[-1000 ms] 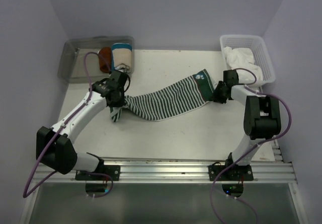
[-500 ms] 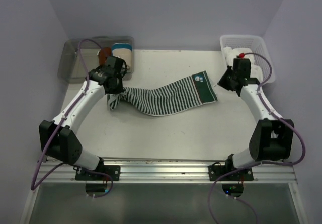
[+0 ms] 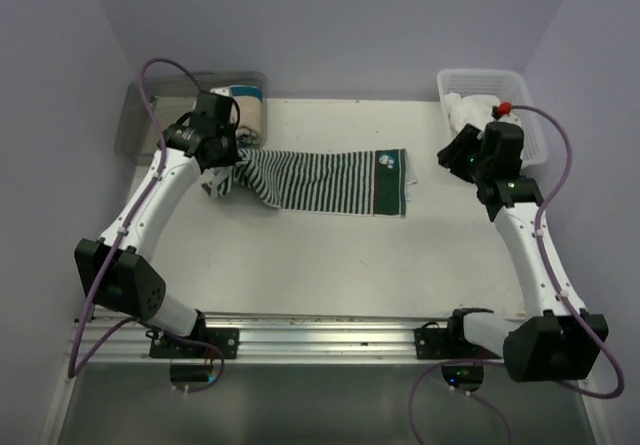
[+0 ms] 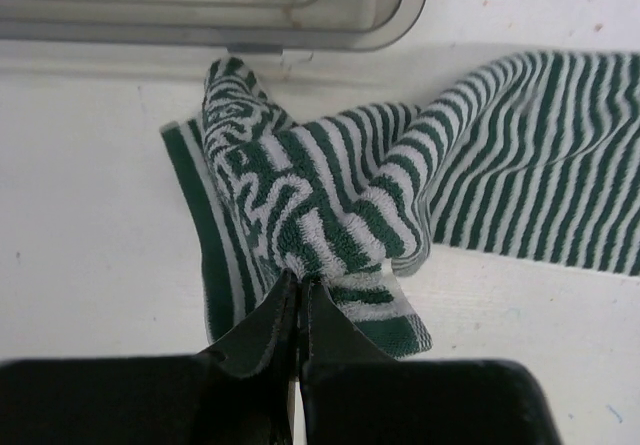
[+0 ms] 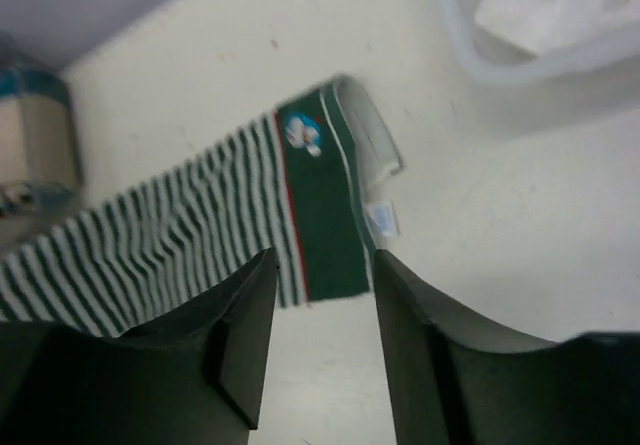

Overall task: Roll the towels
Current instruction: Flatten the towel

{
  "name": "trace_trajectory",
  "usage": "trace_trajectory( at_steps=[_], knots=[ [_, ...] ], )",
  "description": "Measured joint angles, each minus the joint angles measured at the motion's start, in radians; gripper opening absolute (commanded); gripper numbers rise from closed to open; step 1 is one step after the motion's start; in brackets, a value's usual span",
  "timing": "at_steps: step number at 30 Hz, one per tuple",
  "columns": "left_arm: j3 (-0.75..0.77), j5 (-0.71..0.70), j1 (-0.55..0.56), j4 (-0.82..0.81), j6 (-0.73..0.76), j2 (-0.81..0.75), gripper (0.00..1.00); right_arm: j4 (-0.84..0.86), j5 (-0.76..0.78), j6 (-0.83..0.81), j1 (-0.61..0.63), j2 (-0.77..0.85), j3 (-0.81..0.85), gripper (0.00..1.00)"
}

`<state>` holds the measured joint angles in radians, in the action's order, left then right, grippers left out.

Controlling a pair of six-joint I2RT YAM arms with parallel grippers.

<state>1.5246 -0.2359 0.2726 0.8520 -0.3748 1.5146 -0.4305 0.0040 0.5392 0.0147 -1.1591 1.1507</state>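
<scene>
Towel flattening looks like the step in hand, with the rolling not yet begun. Striped towel lies stretched across the table. Its left end is bunched up just beside the clear bin, where the left gripper has its jaws pinched tight on a fold. Right gripper hangs off past the dark green end, jaws partly apart, holding nothing. I'd get that bunched end flat and square first, or the roll goes lopsided. White towel sits in the basket at the far right. Can't tell which corner the left one has because the bunch hides it, and the right wrist view is blurry.
</scene>
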Motion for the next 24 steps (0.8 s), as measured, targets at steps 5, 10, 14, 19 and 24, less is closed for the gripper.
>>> trace_trajectory(
  at_steps=[5,10,14,19,24],
  knots=[
    [-0.104,0.012,-0.002,0.003,-0.003,0.002,0.0,-0.03,-0.019,-0.015,0.091,-0.127,-0.161,0.7],
    [-0.113,0.012,-0.004,0.0,-0.004,0.0,0.0,-0.032,-0.023,-0.017,0.157,-0.244,-0.21,0.67],
    [-0.113,0.012,-0.004,0.0,-0.004,-0.004,0.0,0.014,-0.019,-0.02,0.152,-0.345,-0.208,0.64],
    [-0.116,0.012,-0.004,0.0,-0.004,-0.006,0.0,0.061,-0.038,-0.022,0.153,-0.488,-0.207,0.58],
    [-0.133,0.013,-0.005,-0.001,-0.005,-0.016,0.0,0.113,-0.048,-0.017,0.19,-0.539,-0.182,0.49]
  ],
)
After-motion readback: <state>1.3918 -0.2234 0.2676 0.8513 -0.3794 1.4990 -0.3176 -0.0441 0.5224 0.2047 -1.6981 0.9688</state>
